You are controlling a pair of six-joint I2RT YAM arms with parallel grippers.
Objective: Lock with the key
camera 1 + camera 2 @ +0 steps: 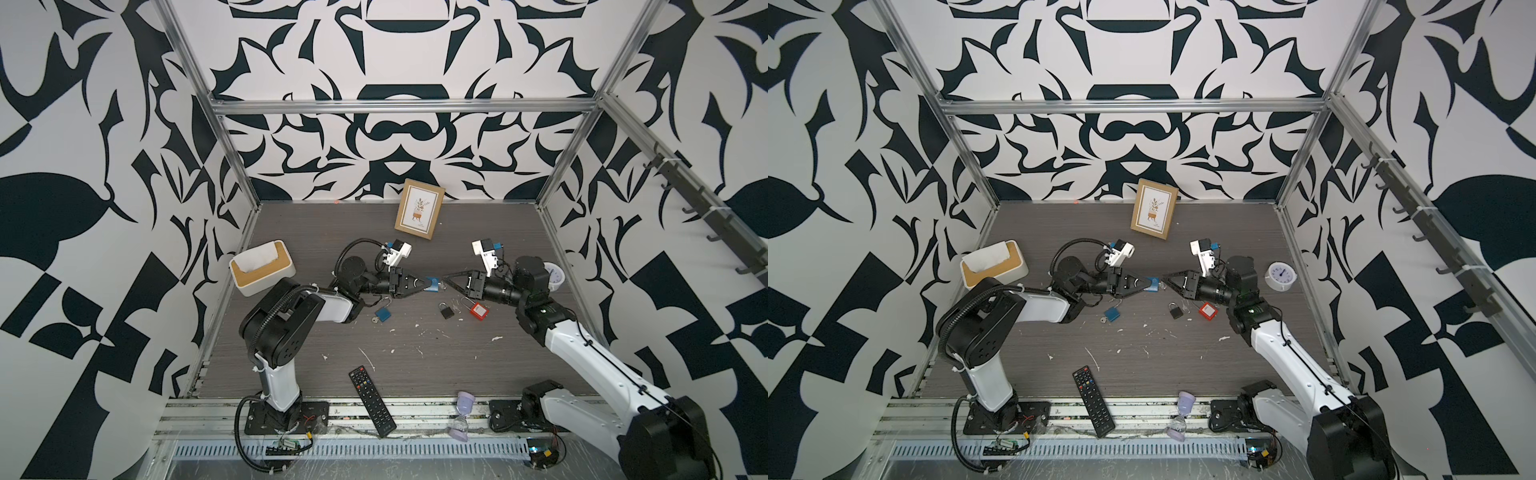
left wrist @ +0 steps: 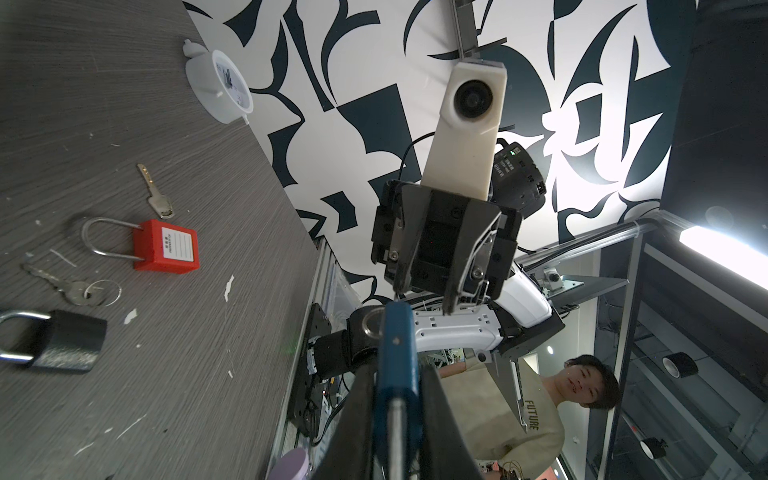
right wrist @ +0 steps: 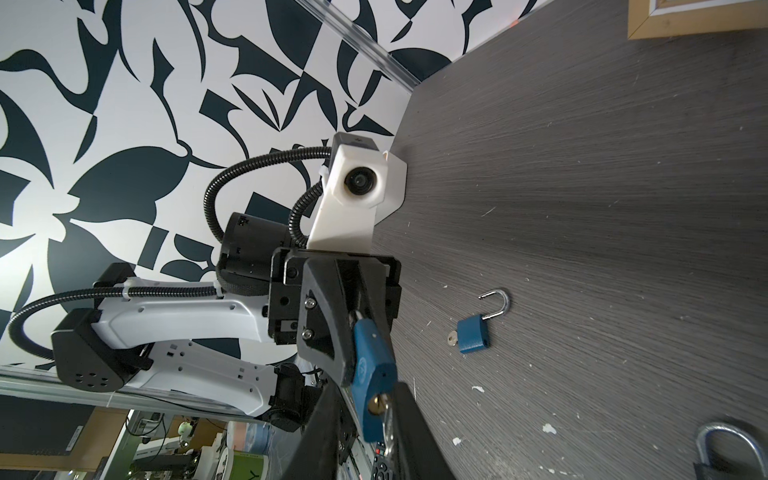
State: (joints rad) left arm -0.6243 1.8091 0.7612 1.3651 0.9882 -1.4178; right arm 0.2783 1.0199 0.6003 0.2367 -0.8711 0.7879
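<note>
Left tool (image 1: 424, 285) clamps padlock (image 1: 433, 285) aloft over surface (image 1: 415, 365), keyhole end toward right tool (image 1: 445, 284), which meets the inserted key (image 3: 385, 409), presumably to turn it; its grip cannot be told.

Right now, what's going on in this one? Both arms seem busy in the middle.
The left gripper holds a blue padlock up off the table. The right gripper has its jaws around the key in that lock's keyhole; whether they grip it is unclear. A second blue padlock, shackle open, a black padlock and a red padlock lie on the table below.
</note>
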